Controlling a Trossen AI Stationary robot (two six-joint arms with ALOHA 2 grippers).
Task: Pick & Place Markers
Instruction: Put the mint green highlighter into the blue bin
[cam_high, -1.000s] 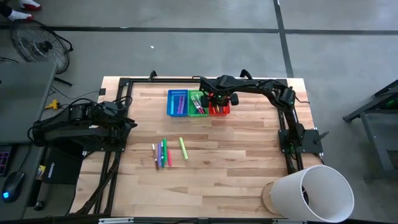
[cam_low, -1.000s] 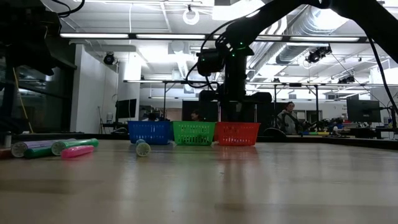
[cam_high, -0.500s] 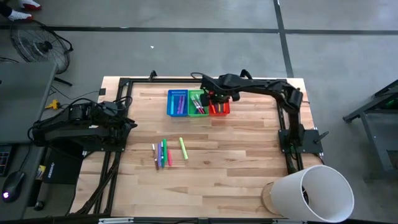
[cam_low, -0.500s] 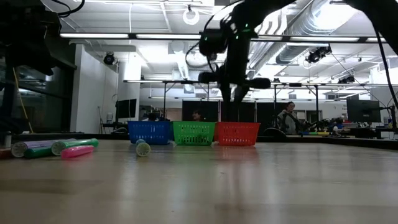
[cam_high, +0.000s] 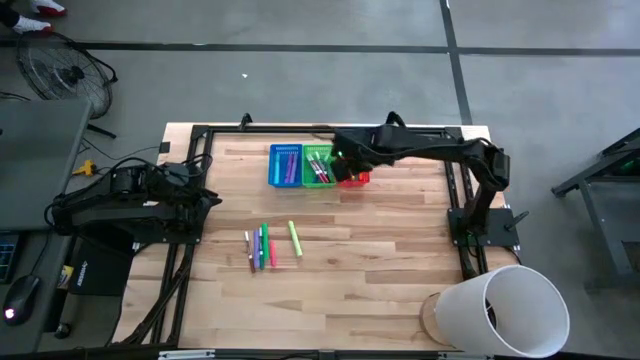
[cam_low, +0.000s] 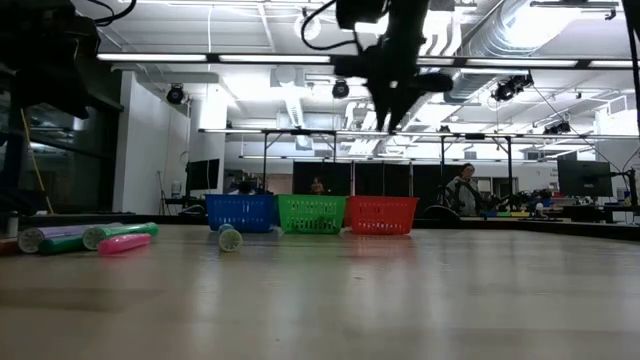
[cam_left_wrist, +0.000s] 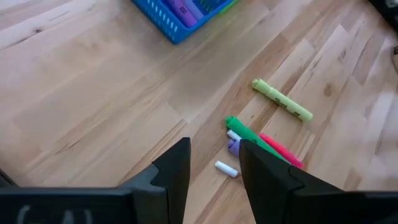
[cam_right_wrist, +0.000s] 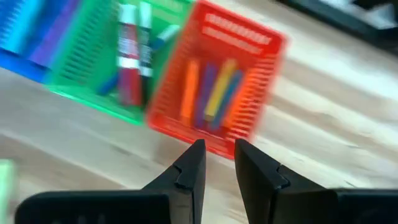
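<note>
Your right hand (cam_high: 343, 166) hovers above the red basket (cam_high: 358, 178) at twelve o'clock on the surface (cam_high: 380, 260), fingers narrowly apart, empty. Loose markers (cam_high: 262, 245) lie at nine o'clock. Your left hand (cam_left_wrist: 214, 177) waits at nine o'clock, fingers slightly parted, empty.

Three mesh baskets (cam_high: 318, 166) stand in a row, touching side by side, near the table's (cam_high: 380, 260) far edge in the high view; markers lie inside each of them, as the right wrist view shows (cam_right_wrist: 211, 90); a cluster of loose markers (cam_high: 260, 246) lies on the bare wood nearer the front edge, left of centre, with one marker (cam_high: 295, 238) just to its right and apart; the right gripper (cam_high: 342, 166) hangs over the basket at the row's right end; the left gripper (cam_high: 205, 198) sits at the table's left edge, well apart from the loose markers.
</note>
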